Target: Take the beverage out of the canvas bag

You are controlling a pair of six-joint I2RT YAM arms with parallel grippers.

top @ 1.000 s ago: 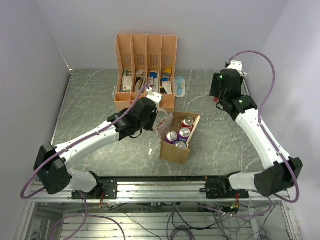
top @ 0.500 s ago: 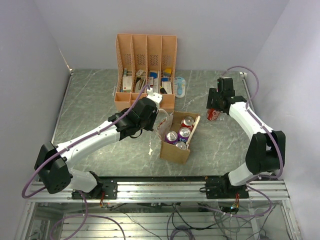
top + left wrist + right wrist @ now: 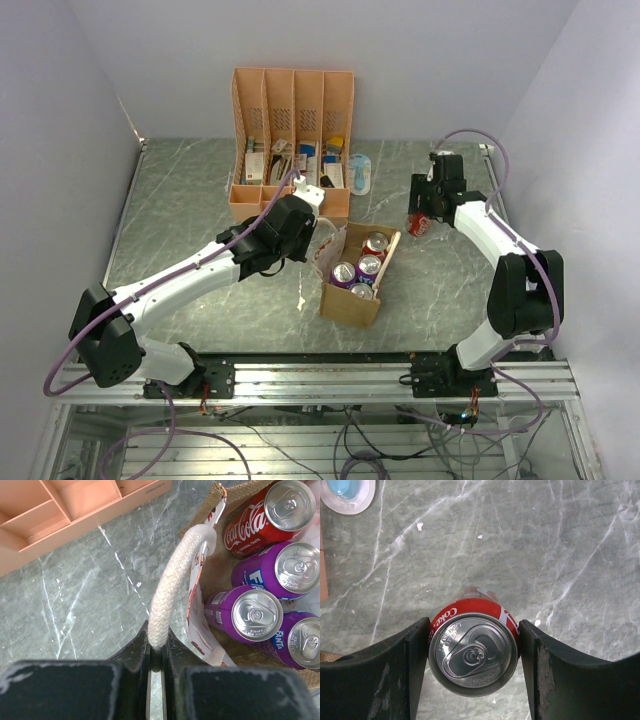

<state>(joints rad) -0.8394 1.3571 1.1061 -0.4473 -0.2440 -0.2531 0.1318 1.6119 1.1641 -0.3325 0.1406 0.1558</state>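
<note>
The tan canvas bag [image 3: 352,300] stands at the table's middle, open at the top. It holds a red Coke can [image 3: 270,510] and three purple cans [image 3: 250,614]. My left gripper [image 3: 320,224] is shut on the bag's whitish rope handle [image 3: 172,590], just left of the bag; the grip also shows in the left wrist view [image 3: 157,647]. My right gripper [image 3: 421,212] is right of the bag, low over the table. It is shut on a second upright red Coke can [image 3: 472,652], one finger [image 3: 395,675] on each side.
A salmon-pink slotted organizer [image 3: 292,120] with small items stands behind the bag. A blue-and-white oval item [image 3: 360,172] lies beside it and shows at the top left of the right wrist view [image 3: 347,492]. The grey marble tabletop [image 3: 570,555] lies under the held can.
My right arm has come down from a raised pose, and the red can in it now sits low, slightly further left. My left arm has not moved.
</note>
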